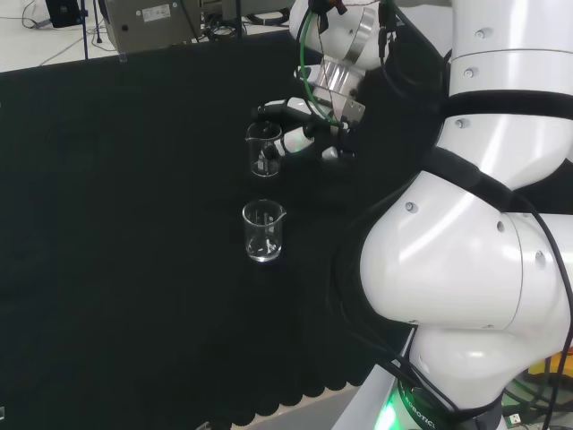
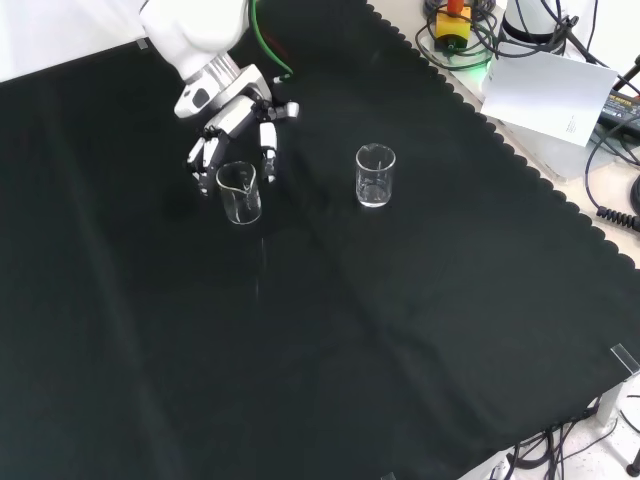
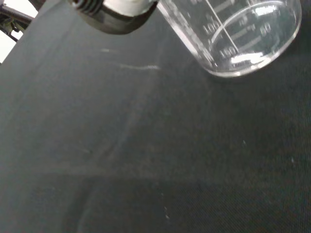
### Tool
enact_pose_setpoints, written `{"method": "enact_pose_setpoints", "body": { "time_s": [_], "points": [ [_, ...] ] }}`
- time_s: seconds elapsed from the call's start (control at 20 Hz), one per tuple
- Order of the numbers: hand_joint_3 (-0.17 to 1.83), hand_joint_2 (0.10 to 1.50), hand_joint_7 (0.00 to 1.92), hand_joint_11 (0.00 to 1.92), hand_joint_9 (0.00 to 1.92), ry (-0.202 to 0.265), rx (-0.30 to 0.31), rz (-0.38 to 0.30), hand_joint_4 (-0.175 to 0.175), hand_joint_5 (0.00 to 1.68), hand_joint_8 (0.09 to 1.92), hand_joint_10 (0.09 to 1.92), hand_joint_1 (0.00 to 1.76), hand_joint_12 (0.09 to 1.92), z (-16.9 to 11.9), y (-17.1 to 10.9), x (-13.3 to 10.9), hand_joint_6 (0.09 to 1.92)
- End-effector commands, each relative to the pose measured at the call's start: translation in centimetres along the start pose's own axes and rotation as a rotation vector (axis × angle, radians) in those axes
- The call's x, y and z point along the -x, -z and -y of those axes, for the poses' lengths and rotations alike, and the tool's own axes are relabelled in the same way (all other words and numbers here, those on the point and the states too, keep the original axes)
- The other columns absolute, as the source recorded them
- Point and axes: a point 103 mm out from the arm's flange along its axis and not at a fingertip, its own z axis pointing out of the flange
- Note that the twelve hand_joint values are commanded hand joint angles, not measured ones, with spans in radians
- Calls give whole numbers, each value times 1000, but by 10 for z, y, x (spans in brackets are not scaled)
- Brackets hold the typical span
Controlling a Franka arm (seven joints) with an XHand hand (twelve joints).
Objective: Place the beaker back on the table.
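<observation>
Beaker (image 2: 240,192): clear glass, graduated, spouted, upright, empty as far as can be seen; located toward the far left part of the black cloth (image 2: 330,340) in the front view, under the arm's wrist. Whether its base rests on the cloth or hangs just above cannot be told; in the wrist view the base appears close to the fabric. Hand (image 2: 235,125): black and white, descending from above, fingers (image 2: 268,160) spread open beside the beaker, with a gap between finger and glass, thumb side hidden; whether the vessel is fully let go cannot be told. Judged step: final lowering, release, or just after it; the task counts as done or nearly done but not confirmed, since neither the base's contact nor the far side of the hand can be seen. Second beaker (image 2: 375,175): same type, standing free and upright on the cloth, well apart from the first one, to its right in the front view and nearer the camera in the head view (image 1: 263,230); untouched, clear of the hand's path. Count: beakers, two; hands, one; cloth, one. Beyond the cloth's scalloped edge: cables and a sheet of white paper (image 2: 545,90), not involved.
</observation>
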Motion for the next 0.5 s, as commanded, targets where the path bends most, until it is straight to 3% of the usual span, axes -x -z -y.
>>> {"method": "enact_pose_setpoints", "body": {
  "time_s": [0.05,0.5],
  "points": [
    [-175,871,491,107,652,-5,63,49,-14,358,87,87,861,1345,24,48,-31,142],
    [-175,920,568,177,734,-33,107,91,1,377,87,87,881,1401,89,97,-102,97]
  ]
}}
